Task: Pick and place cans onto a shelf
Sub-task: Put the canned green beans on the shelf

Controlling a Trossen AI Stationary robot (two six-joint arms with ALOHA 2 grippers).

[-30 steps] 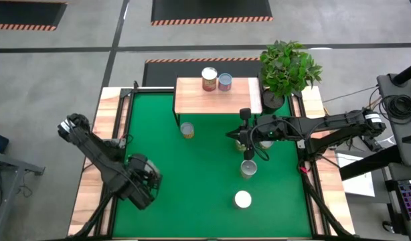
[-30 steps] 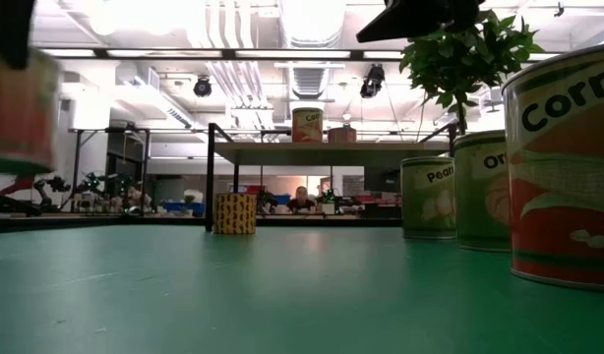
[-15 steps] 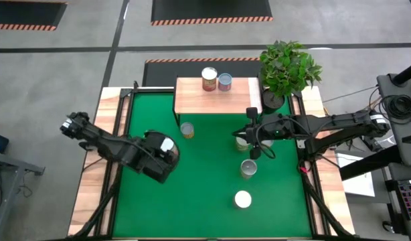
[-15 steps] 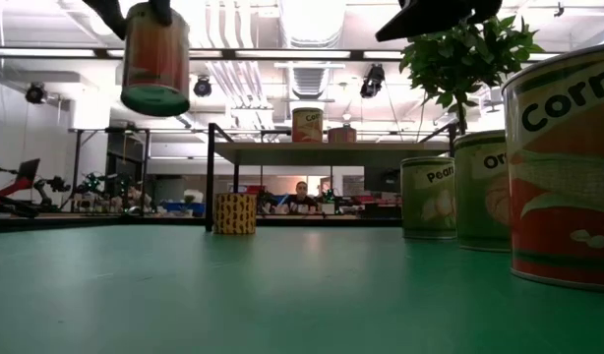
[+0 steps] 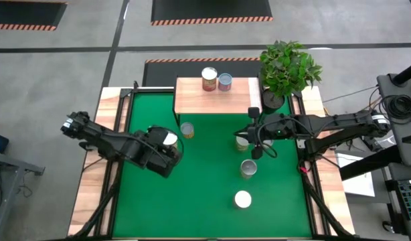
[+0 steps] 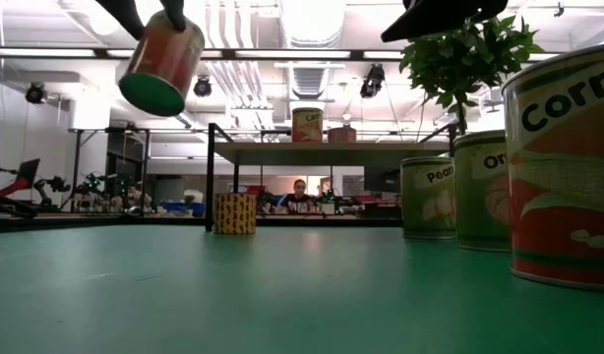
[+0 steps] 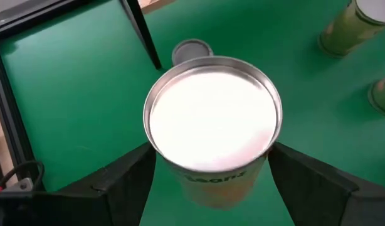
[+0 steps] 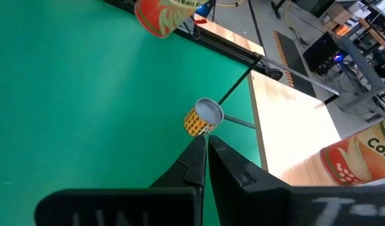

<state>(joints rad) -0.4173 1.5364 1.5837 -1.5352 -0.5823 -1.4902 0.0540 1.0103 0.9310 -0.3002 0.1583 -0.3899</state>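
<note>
Landmark: the shelf, a small rectangular light-wood board on thin black legs, set at the far edge of the green table.
Left gripper: in front of the shelf's left end, above the green mat; its two dark fingers are clamped on either side of the held can.
Held can: a cylinder with a smooth silvery-white round lid and raised metal rim; its side is red-orange with a green band and yellowish near the lid; the lettering on it is too blurred to read. In the low view it hangs tilted, clear of the mat.
Right gripper: in front of the shelf's right end, holding nothing; the two slim dark fingers are pressed together.
On the shelf: two upright cans side by side, the corn can, larger, orange and yellow, with "Cor" legible in the right wrist view, and the smaller can, dark red sided with a grey-blue lid.
Just before the shelf's left leg: the yellow can, short, with a patterned yellow wrap and grey lid.
Before the shelf's right end: three upright tins in a row running away from it; in the low view the nearest to the shelf reads "Pear", green-labelled, the next shows "Or", the last "Corn".
Plant: leafy green, in a dark pot, right of the shelf.
</note>
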